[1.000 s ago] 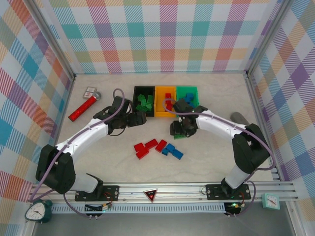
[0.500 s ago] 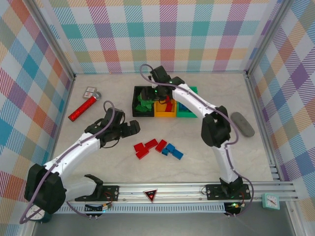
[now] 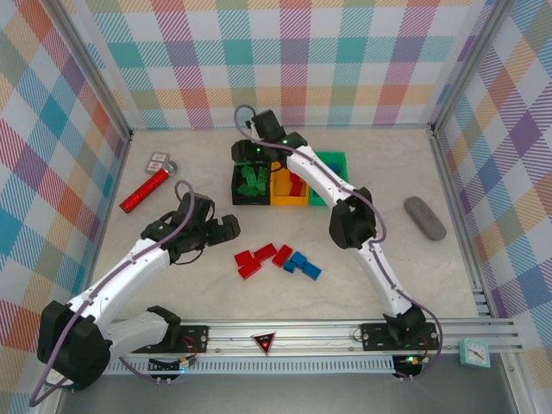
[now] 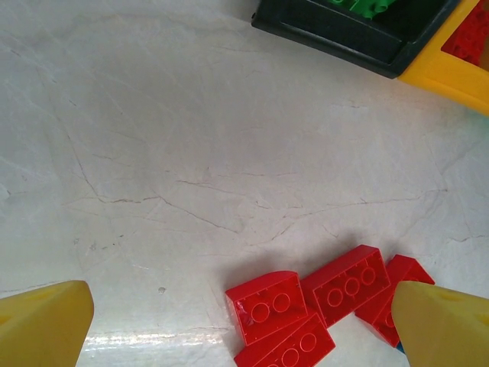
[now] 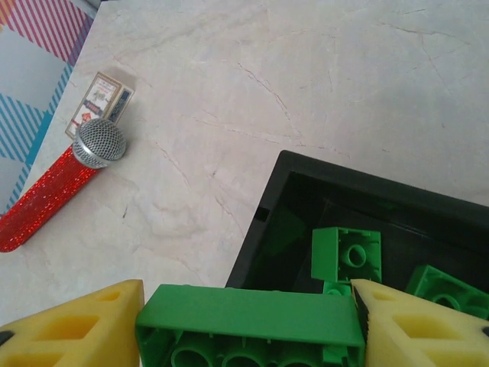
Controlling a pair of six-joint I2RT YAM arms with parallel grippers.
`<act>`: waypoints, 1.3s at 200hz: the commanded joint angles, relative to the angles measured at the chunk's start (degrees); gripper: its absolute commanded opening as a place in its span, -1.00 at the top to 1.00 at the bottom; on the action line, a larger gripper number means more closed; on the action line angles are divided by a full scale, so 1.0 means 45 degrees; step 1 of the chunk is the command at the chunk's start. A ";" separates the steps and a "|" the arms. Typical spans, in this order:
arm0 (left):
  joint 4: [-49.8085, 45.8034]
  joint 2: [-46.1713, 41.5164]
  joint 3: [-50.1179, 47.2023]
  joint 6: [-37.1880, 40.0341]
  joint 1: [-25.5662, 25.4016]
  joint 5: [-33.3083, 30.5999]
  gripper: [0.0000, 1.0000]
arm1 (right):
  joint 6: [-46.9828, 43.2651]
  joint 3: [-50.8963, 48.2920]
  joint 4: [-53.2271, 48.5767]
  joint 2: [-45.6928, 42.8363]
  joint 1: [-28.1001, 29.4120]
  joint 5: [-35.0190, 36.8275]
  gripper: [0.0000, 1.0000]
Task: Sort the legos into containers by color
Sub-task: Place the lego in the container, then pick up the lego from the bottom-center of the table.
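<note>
- Over the left edge of the black bin (image 5: 263, 222), the right gripper (image 3: 245, 155) hangs with a long green brick (image 5: 248, 317) clamped between its yellow fingers (image 5: 84, 325), which stand at a middling spread set by the brick's length.
- That bin holds other green bricks (image 5: 348, 256), so the step in hand looks like dropping this one among them.
- From the right wrist view the brick seems to straddle the rim rather than sit fully over the hollow. The next move probably calls for a small shift inward before the fingers part, or the brick may tip out onto the table (image 3: 388, 259).
- Beside it, the orange bin (image 3: 278, 200) holds red pieces. The green bin (image 3: 338, 158) is partly covered by the arm.
- Nearer the arm bases, the left gripper (image 3: 231, 226) hovers empty, its fingers (image 4: 42, 321) spread wide well above the table, to the left of the loose red bricks (image 4: 306, 302).
- Its likely job is to lower onto one red brick and close.
- A few blue bricks (image 3: 304, 266) lie touching the red pile, so sorting is well along but unfinished.
- Well to the left lie a red glittery microphone (image 5: 42, 202) and a small card (image 5: 103, 97).
</note>
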 commanded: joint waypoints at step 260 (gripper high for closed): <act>0.2740 0.2653 0.0055 -0.0613 0.0180 0.1400 -0.99 | -0.0163 -2.2096 0.0446 -1.6686 0.1500 0.0932 -0.52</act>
